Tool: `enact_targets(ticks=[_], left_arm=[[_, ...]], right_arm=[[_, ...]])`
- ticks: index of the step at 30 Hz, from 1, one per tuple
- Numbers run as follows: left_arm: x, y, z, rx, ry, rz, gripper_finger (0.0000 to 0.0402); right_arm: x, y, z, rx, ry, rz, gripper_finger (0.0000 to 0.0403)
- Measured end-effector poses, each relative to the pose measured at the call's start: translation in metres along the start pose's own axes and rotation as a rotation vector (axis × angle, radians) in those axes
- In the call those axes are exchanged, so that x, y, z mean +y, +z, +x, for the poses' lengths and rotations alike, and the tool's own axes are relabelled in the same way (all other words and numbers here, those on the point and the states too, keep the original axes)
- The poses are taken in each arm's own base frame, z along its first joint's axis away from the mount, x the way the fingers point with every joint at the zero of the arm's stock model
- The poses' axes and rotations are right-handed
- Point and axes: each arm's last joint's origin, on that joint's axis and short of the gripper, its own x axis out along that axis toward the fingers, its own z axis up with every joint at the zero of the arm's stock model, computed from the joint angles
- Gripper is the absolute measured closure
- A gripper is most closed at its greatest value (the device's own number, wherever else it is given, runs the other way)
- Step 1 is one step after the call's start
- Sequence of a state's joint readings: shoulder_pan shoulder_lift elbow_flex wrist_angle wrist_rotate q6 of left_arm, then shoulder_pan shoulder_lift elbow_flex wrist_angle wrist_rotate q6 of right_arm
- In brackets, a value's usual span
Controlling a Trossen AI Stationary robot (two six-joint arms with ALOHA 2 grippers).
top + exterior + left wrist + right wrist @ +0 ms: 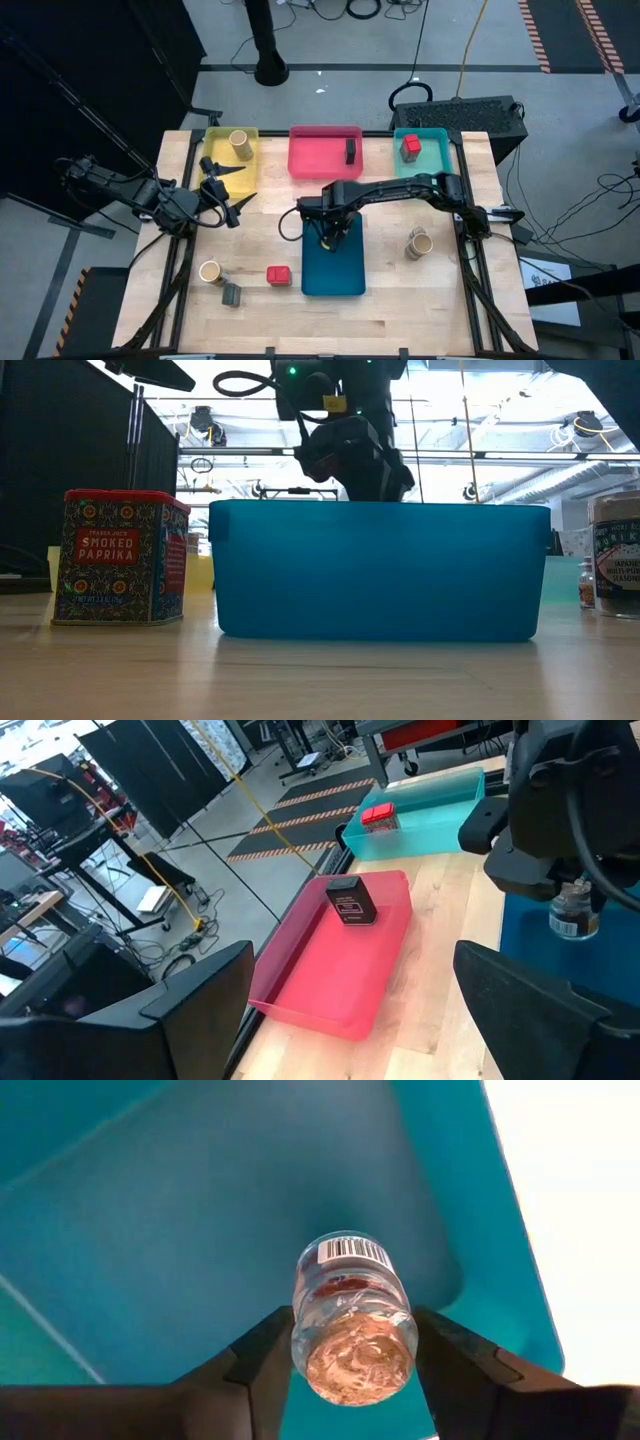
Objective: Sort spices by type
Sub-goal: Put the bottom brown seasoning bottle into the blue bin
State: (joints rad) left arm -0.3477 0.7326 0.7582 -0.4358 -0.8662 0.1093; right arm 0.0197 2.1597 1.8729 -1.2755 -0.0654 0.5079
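The right gripper [328, 240] hangs over the far end of the blue tray [333, 283], a small clear jar [352, 1320] with a barcode label between its fingers [262, 1365]. In the right wrist view the fingers stand just beside the jar on either side; whether they touch the glass cannot be told. The jar sits inside the tray, near its corner. In the low view the tray's front wall hides the jar and the fingertips.

The left gripper [228, 195] waits with its fingers wide apart and holding nothing, just beside the yellow tray [221, 165], which holds a tan jar [240, 146]. Beyond those fingers lies the red tray [330, 965] with a black box [351, 901] in it, and past that the teal tray [425, 810] with a red box [379, 815].

Loose on the table, well apart from both grippers, stand a tan jar near the front left [210, 272], a grey box [232, 295] just beside it, a red tin [120, 558] reading "SMOKED PAPRIKA" left of the blue tray, and another tan jar on the right [419, 243]. At the right edge of the low view a jar's label [616, 560] reads "JAPANESE MULTI-PURPOSE"; the rest is too small to read.
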Motion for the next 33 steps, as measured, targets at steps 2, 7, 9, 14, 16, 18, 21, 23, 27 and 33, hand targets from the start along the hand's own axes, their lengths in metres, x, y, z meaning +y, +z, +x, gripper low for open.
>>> enact_targets(ticks=[2, 7, 9, 14, 16, 18, 21, 23, 27, 33], left_arm=[[0.000, 0.000, 0.000, 0.000, 0.000, 0.000, 0.0052], [0.000, 0.000, 0.000, 0.000, 0.000, -0.019, 0.0052], [0.000, 0.000, 0.000, 0.000, 0.000, -0.021, 0.0052], [0.000, 0.000, 0.000, 0.000, 0.000, -0.024, 0.0052], [0.000, 0.000, 0.000, 0.001, 0.000, -0.024, 0.0052], [0.000, 0.000, 0.000, 0.001, 0.001, -0.025, 0.0052], [0.000, 0.000, 0.000, 0.002, 0.000, -0.024, 0.0052], [0.000, 0.000, 0.000, 0.003, -0.001, -0.029, 0.0052], [0.000, -0.003, 0.000, 0.022, -0.003, -0.027, 0.0052], [-0.001, -0.003, 0.000, 0.020, -0.008, -0.053, 0.0052]], right_arm=[[0.001, 0.000, 0.000, 0.009, 0.017, -0.001, 0.0206], [0.001, 0.000, 0.000, 0.007, 0.014, 0.002, 0.0161], [0.001, 0.000, 0.000, 0.007, 0.013, 0.002, 0.0151], [-0.002, 0.000, -0.004, -0.002, 0.011, 0.022, 0.0146], [-0.002, -0.001, -0.012, -0.010, -0.013, 0.025, 0.0149], [-0.002, -0.002, -0.020, -0.025, -0.059, 0.019, 0.0153], [0.007, -0.006, -0.030, -0.040, -0.055, -0.053, 0.0163], [0.022, -0.017, -0.034, -0.031, -0.006, -0.166, 0.0176], [0.053, -0.036, -0.033, 0.010, 0.140, -0.363, 0.0229], [0.077, -0.049, -0.008, -0.070, 0.079, -0.463, 0.0372]])
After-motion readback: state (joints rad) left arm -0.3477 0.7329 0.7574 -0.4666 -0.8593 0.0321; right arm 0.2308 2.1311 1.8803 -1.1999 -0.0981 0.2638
